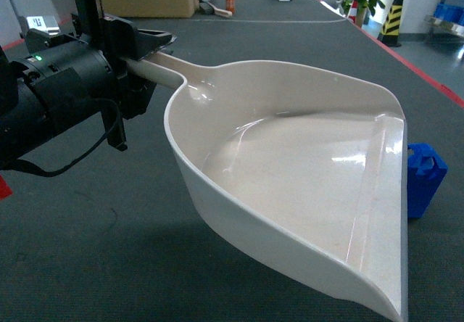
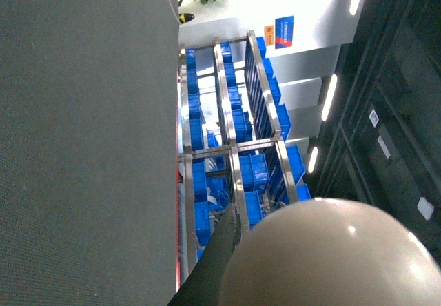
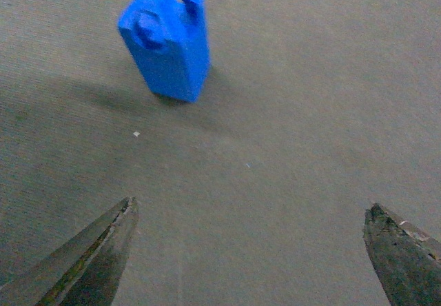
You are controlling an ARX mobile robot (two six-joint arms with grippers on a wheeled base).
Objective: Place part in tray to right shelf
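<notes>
**Beige tray held above grey table top; blue part standing apart**

Writing: a blue and orange sign (image 2: 284, 32) on a white wall beyond the rack is too small to read. Containers: the tray (image 1: 304, 170), a glossy beige scoop, holds nothing; its flat lip faces right in the head view. Blue crates (image 2: 255, 175) sit on a steel-framed rack (image 2: 234, 147); their contents cannot be made out. Claws: the left gripper (image 1: 141, 54) is clenched on the tray's handle, holding it above the grey table top. The right gripper (image 3: 251, 251) is spread wide, grasping nothing, its two fingertips (image 3: 114, 233) well apart above the table top. The part (image 3: 167, 38) stands upright on the table top, ahead of the right gripper and just beyond the tray's lip.
</notes>
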